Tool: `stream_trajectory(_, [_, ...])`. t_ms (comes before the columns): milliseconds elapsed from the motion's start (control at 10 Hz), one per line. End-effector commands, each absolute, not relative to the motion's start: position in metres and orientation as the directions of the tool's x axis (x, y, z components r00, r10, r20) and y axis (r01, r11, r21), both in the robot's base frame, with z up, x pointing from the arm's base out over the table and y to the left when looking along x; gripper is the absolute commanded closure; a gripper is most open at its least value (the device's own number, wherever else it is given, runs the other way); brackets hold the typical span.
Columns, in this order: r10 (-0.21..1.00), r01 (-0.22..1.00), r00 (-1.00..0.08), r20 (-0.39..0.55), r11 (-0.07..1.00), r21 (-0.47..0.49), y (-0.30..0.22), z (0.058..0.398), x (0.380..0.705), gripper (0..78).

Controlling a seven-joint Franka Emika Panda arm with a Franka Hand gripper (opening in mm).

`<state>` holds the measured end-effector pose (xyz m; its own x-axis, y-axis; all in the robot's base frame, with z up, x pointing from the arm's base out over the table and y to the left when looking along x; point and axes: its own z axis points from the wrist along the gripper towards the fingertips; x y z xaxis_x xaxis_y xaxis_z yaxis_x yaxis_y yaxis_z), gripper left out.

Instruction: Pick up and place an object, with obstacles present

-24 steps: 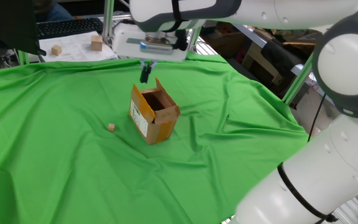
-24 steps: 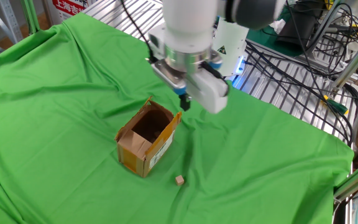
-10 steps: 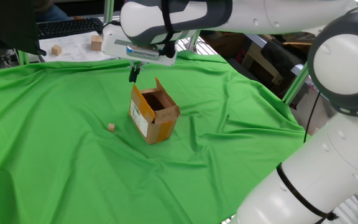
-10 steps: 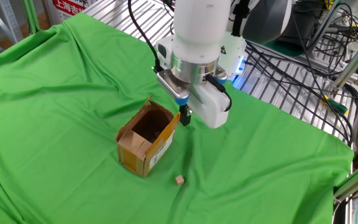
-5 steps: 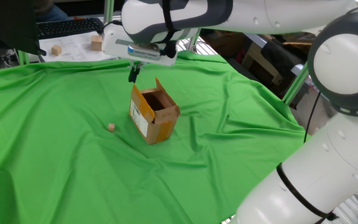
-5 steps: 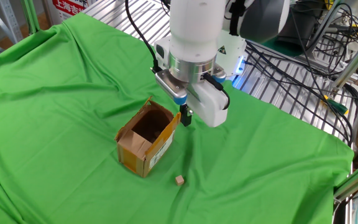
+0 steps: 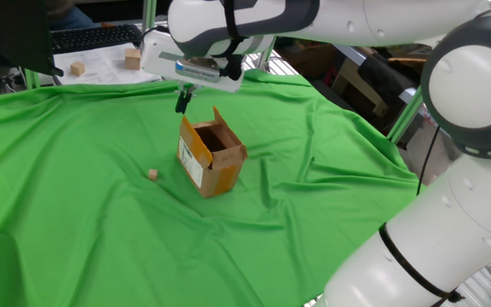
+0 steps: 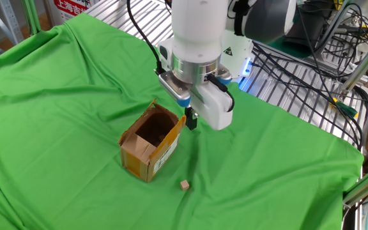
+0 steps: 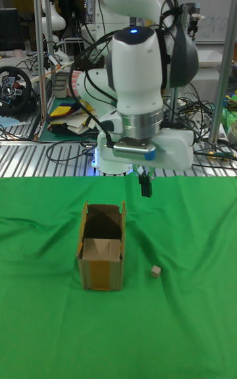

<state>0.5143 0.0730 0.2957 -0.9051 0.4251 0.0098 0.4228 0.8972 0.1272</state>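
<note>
The object, a tiny tan cube [image 7: 153, 174] [image 8: 184, 184] [image 9: 155, 271], lies on the green cloth beside the open cardboard box [image 7: 210, 155] [image 8: 150, 142] [image 9: 101, 252]. My gripper [image 7: 181, 101] [image 8: 190, 120] [image 9: 145, 186] hangs above the cloth next to the box's upper rim, well apart from the cube. Its black fingers are pressed together with nothing between them.
Green cloth [image 7: 75, 222] covers the table in folds. Two bigger tan wooden blocks [image 7: 132, 58] [image 7: 77, 68] sit on white paper beyond the cloth's far edge, by a keyboard [image 7: 96, 36]. Metal rack and cables [image 8: 299, 70] border the cloth.
The gripper has moved from over the box's far side towards the side where the cube lies, then held nearly still over the last half second. Cube and box stay put.
</note>
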Motion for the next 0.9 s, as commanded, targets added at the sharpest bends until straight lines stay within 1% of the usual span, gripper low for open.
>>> stream_trajectory(100, [0.444, 0.442, -0.896, 0.005, 0.891, 0.102, 0.081, 0.288, 0.520, 77.6])
stream_trajectory(500, [0.456, 0.454, -0.890, -0.017, 0.889, 0.065, 0.097, 0.269, 0.528, 77.6])
stream_trajectory(900, [0.473, 0.472, -0.880, -0.037, 0.881, 0.035, 0.113, 0.236, 0.529, 77.6])
